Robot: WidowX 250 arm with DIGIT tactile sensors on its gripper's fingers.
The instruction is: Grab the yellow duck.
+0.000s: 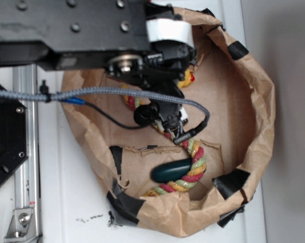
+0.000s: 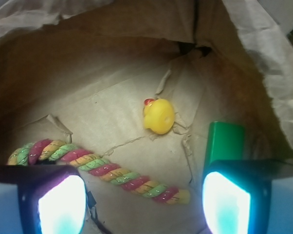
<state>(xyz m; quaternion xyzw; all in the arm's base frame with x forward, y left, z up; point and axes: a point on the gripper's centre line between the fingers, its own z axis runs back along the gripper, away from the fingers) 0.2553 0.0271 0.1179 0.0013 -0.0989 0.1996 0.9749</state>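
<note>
One small yellow rubber duck [image 2: 159, 116], one green block [image 2: 225, 142], one multicoloured twisted rope [image 2: 102, 171], one crumpled brown paper bag [image 1: 259, 101].

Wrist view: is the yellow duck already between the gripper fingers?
No, the yellow duck sits on the brown paper ahead of the open gripper, clear of both fingers.

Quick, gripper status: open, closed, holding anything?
Gripper: open, holding nothing; the yellow duck lies ahead of it, untouched.
</note>
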